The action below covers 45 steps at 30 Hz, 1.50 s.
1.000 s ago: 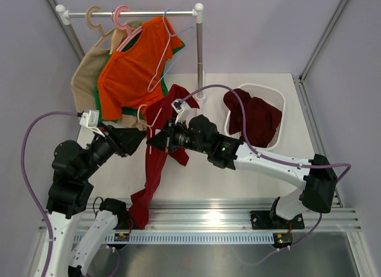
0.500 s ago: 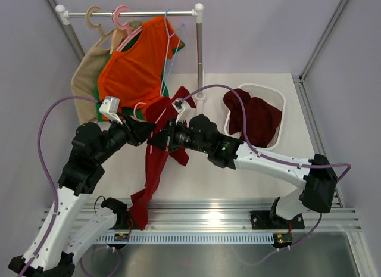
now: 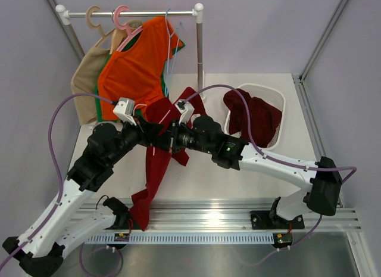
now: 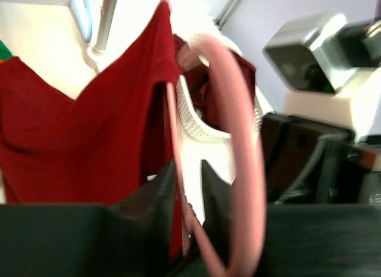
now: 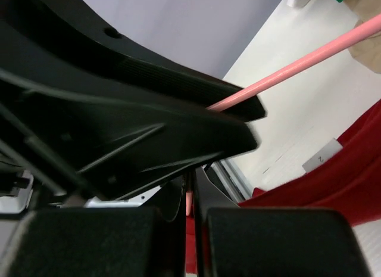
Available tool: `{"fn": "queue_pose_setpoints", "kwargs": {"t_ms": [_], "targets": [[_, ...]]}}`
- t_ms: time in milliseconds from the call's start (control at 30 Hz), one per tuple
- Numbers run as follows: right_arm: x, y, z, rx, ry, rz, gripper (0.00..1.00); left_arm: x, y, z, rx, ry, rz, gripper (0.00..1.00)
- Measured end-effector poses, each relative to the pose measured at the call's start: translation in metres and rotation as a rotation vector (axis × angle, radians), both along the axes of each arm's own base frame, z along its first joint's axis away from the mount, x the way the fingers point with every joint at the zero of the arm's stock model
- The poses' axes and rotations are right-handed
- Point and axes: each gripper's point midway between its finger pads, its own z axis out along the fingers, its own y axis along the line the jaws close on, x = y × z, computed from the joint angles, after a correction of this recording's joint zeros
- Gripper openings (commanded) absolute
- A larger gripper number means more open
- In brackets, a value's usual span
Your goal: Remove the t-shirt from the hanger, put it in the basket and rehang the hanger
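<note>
- Both arms meet in mid-air over the counter (image 3: 202, 184), right at the top end of the t-shirt (image 3: 156, 170).
- Right hand (image 5: 190, 220): fingers pressed together with only a sliver of pink showing in the slit, so I reckon it's pinching the hanger (image 4: 245, 146) wire.
- Left hand (image 4: 187, 176): fingers nearly together, with a thin pink wire running between them and touching one finger. Clamped or just straddling it? Can't tell.
- The shirt drapes off the hanger and trails in a long strip toward the arm bases, its low end at the near edge of the counter.
- So the cloth's long axis runs away from both hands, toward the near left. The left hand sits left of the hanger and the right hand right of it, about equally close.
- My guess is the next bit means working the wire out of the cloth, against that hang.
</note>
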Motion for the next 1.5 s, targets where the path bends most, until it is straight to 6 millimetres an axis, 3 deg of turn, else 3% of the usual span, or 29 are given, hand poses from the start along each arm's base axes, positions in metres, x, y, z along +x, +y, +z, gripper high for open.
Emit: {"fn": "queue_pose_setpoints", "kwargs": {"t_ms": [100, 200, 333, 400, 433, 467, 600, 700, 867, 1033, 1100, 1167, 1333, 1400, 1500], "targets": [[-0.002, -0.005, 0.005, 0.009, 0.004, -0.004, 0.00, 0.001, -0.004, 0.000, 0.022, -0.023, 0.015, 0.12], [-0.004, -0.009, 0.009, 0.019, 0.004, -0.006, 0.00, 0.000, -0.007, 0.004, 0.019, -0.043, 0.018, 0.00], [-0.006, -0.014, 0.010, 0.042, 0.007, -0.010, 0.00, -0.002, -0.011, 0.007, 0.010, -0.054, 0.002, 0.00], [-0.006, -0.017, 0.009, 0.050, 0.010, -0.013, 0.05, -0.002, -0.013, 0.006, 0.014, -0.049, -0.004, 0.00], [-0.005, -0.018, 0.008, 0.055, 0.012, -0.016, 0.11, -0.001, -0.015, 0.005, 0.017, -0.044, -0.007, 0.00], [-0.004, -0.020, 0.007, 0.060, 0.016, -0.021, 0.29, 0.000, -0.018, 0.003, 0.023, -0.037, -0.011, 0.00], [-0.004, -0.033, 0.008, 0.056, 0.015, -0.027, 0.76, 0.015, -0.014, -0.006, 0.073, -0.008, 0.033, 0.00], [-0.007, -0.040, 0.013, 0.044, -0.016, -0.012, 0.86, 0.019, -0.014, -0.005, 0.080, 0.001, 0.046, 0.00], [-0.011, -0.044, 0.010, 0.000, -0.049, 0.014, 0.84, 0.019, -0.014, 0.006, 0.071, -0.014, 0.047, 0.00], [-0.005, -0.073, 0.019, -0.047, -0.133, -0.061, 0.55, 0.012, -0.007, 0.005, 0.098, -0.024, 0.041, 0.00], [0.000, -0.095, 0.032, -0.073, -0.215, -0.082, 0.56, 0.006, -0.003, 0.004, 0.119, -0.028, 0.032, 0.00], [0.011, -0.116, 0.047, -0.120, -0.330, -0.092, 0.68, -0.003, 0.003, 0.003, 0.143, -0.027, 0.018, 0.00], [0.051, -0.160, 0.080, -0.259, -0.561, -0.172, 0.82, -0.035, 0.020, 0.015, 0.161, -0.032, -0.028, 0.00], [0.069, -0.175, 0.077, -0.307, -0.605, -0.193, 0.83, -0.047, 0.026, 0.025, 0.147, -0.049, -0.040, 0.00], [0.094, -0.183, 0.056, -0.397, -0.612, -0.183, 0.84, -0.063, 0.032, 0.045, 0.117, -0.085, -0.067, 0.00]]}}
